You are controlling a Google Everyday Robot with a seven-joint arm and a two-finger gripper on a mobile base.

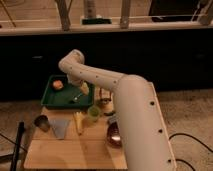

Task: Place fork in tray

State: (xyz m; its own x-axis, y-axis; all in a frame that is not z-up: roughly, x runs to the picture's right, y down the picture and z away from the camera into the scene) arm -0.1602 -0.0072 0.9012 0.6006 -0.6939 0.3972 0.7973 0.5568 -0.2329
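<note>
The dark green tray (50, 99) stands at the back left of the wooden board. The fork (77, 96), thin and silvery, lies inside the tray near its right side. My gripper (84, 89) hangs from the white arm over the right part of the tray, just above and to the right of the fork. I cannot tell whether it touches the fork. A small orange object (57, 84) lies in the tray's back left.
On the light wooden board (75, 150) in front of the tray are a pale yellow elongated object (79, 123), a green cup (93, 112), a dark cup (41, 122), a grey cloth (61, 128) and a reddish bowl (114, 136). My white arm (135, 115) fills the right side.
</note>
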